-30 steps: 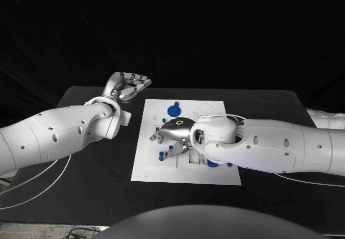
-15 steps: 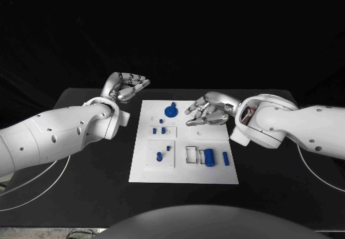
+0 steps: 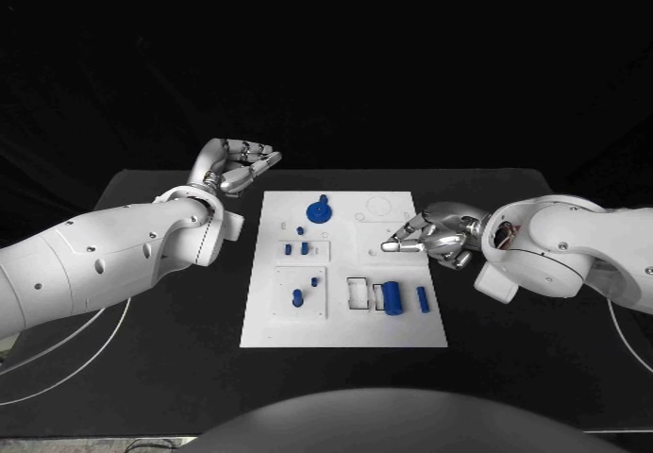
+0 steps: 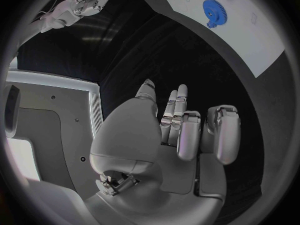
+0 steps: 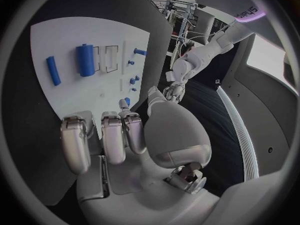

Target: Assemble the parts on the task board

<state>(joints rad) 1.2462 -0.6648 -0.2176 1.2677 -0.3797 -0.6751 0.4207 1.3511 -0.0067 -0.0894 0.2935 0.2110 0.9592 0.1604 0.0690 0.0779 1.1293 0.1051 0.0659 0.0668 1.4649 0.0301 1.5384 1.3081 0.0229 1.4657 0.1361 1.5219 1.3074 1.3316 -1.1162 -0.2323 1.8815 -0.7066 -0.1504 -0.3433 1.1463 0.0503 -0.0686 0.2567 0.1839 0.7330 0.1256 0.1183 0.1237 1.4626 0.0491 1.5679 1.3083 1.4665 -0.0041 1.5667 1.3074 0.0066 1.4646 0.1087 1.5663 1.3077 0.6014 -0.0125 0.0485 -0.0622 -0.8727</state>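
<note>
The board (image 3: 343, 321) lies mid-frame on the black surface (image 3: 163, 340). A blue gear (image 3: 320, 209) sits at its upper part; a thick cylinder (image 3: 392, 297) and a thin bar (image 3: 424, 299) lie lower right. The left hand (image 3: 234, 166), upper left off the board, is curled on nothing. The right hand (image 3: 438, 240), fingers curled and empty, hovers at the board's right edge.
</note>
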